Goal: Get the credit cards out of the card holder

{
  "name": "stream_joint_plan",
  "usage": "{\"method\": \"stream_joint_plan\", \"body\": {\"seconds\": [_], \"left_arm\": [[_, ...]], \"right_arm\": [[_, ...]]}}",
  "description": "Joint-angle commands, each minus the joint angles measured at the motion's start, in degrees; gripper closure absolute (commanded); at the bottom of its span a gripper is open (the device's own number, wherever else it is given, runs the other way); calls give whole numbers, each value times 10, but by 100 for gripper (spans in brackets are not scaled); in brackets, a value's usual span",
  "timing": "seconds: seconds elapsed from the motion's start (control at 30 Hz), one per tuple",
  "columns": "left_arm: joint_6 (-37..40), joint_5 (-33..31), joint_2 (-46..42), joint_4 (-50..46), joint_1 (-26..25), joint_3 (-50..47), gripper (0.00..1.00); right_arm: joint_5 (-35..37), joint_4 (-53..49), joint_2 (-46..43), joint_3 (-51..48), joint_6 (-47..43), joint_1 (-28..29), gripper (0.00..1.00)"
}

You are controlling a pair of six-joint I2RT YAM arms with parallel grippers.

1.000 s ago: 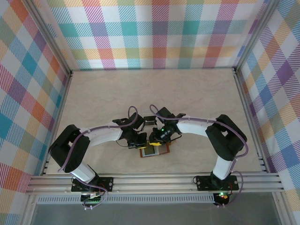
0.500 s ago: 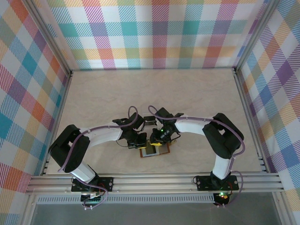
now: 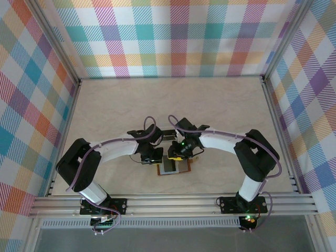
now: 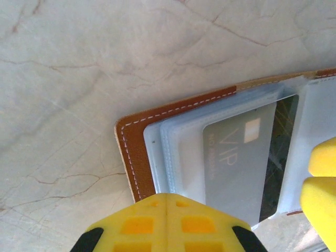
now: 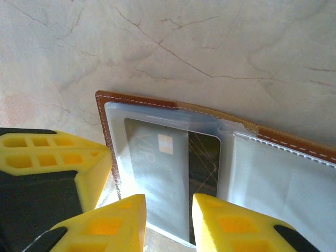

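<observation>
Left fingers (image 4: pixel 142 226) are pressing together, with only a thin seam showing between the two yellow pads. In the left wrist view they are sitting at 6 o'clock, right at the brown stitched edge of the card holder (image 4: pixel 134 152); I cannot tell whether they are touching the leather.

One card holder is lying open and flat on the pale marbled worktop (image 3: pixel 173 105). Seen from overhead, it is at 6 o'clock from the worktop's middle, close to the near rail and between the two arms. Its grey-blue pockets are facing up, and a brown border is running round them.

One credit card is showing in the pocket, part grey and part dark. The grey part (image 4: pixel 236 163) is showing pale "VIP" lettering and one small pale square. The dark part (image 4: pixel 278 152) with fine gold lines is toward 3 o'clock in the left wrist view. The card is inside the holder's outline, with its lower edge showing near the pocket's mouth.

Right fingers (image 5: pixel 226 226) are standing apart at 6 o'clock in the right wrist view. The two yellow pads are straddling the lower part of the card, which is showing in the gap between them. I cannot tell whether either pad is touching it. In that same view the left pair is showing at 9 o'clock, just beside the holder's brown left border.
</observation>
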Motion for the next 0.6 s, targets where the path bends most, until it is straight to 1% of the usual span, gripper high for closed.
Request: {"method": "stream_joint_plan", "body": {"seconds": [0.0,0.17,0.27,0.33,0.57], "left_arm": [[17,-4,11,-28,5,23,100],[15,7,8,-38,4,33,100],[1,33,-11,-22,2,29,100],[-5,39,-11,-18,-3,30,100],[-4,42,37,-18,-7,23,100]], "right_arm": [[-1,-7,4,-8,-5,-3,70],[13,-7,8,-19,-10,-5,70],[9,0,9,-24,-11,-5,70],[9,3,11,-26,-11,-5,70],[-3,18,27,-31,-15,-8,70]]}}
